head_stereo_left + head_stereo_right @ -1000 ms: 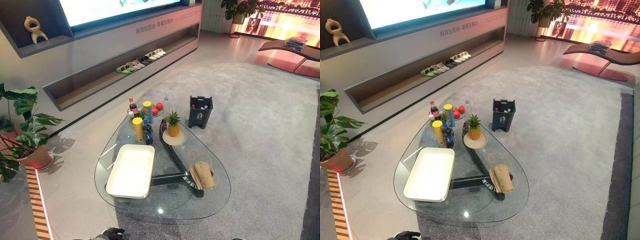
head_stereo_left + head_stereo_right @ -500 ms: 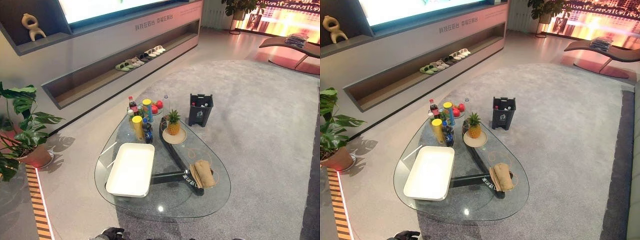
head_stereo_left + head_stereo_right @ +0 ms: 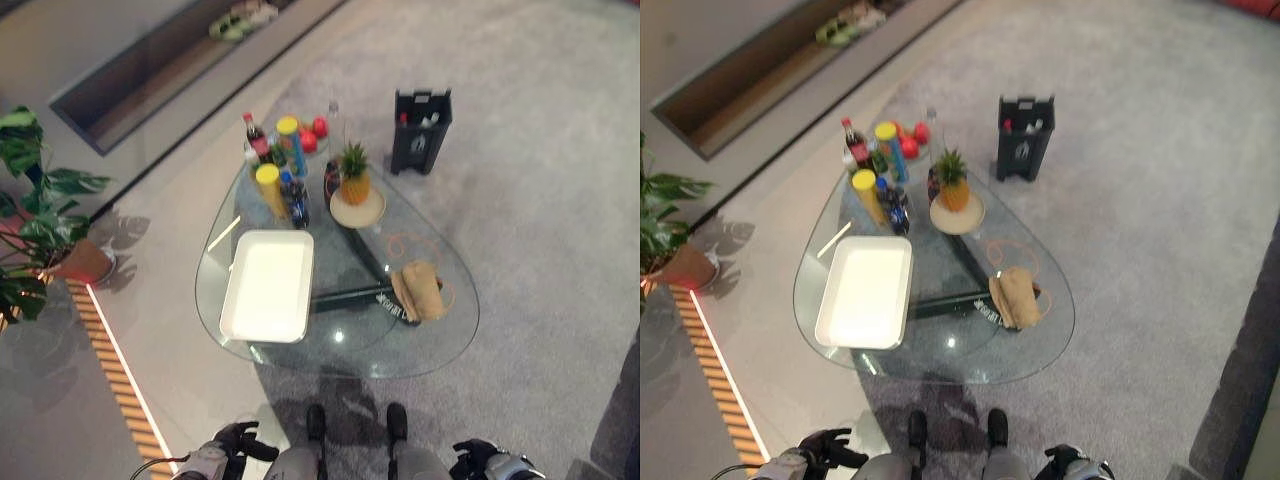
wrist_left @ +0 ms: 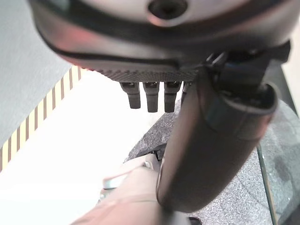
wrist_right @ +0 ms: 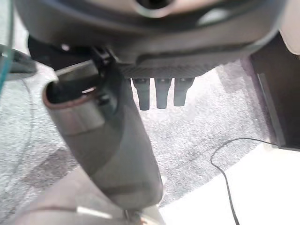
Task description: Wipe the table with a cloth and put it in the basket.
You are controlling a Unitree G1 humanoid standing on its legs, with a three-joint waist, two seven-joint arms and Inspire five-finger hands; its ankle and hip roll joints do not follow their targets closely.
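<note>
We're seeing the dark left hand [image 3: 237,443] hanging low at the bottom left of the head view, fingers loosely extended, holding nothing; its wrist view shows relaxed, straight fingers [image 4: 149,96] over pale floor. The dark right hand [image 3: 478,459] is sitting at the bottom right edge, also carrying nothing, fingers hanging relaxed [image 5: 161,96] over grey carpet in its wrist view.

Both hands are well apart from the tan folded cloth [image 3: 421,290], which is lying untouched at the right of the clear oval glass table [image 3: 250,355], centre frame. We're judging this as the approach step: no grasp and no wiping started. The next move is calling for closing in on the table and reaching the right hand up and forward to the cloth.

The basket is ambiguous. The closest candidate is the dark solid-sided bin [image 3: 421,130] standing on the carpet just past the table's far end, upper right of centre.

On the glass: a white rectangular tray [image 3: 268,286] at left-centre, a pineapple on a round pale plate [image 3: 356,192] above centre, and a cluster of bottles and yellow-lidded cans [image 3: 277,170] at the upper end, with red fruit beside them. The wipeable area is looking tight between the tray and the cloth.

Room: grey carpet [image 3: 540,200] to the right, a green potted plant [image 3: 45,215] at left, and a long low wall shelf [image 3: 150,70] across the upper left.
</note>
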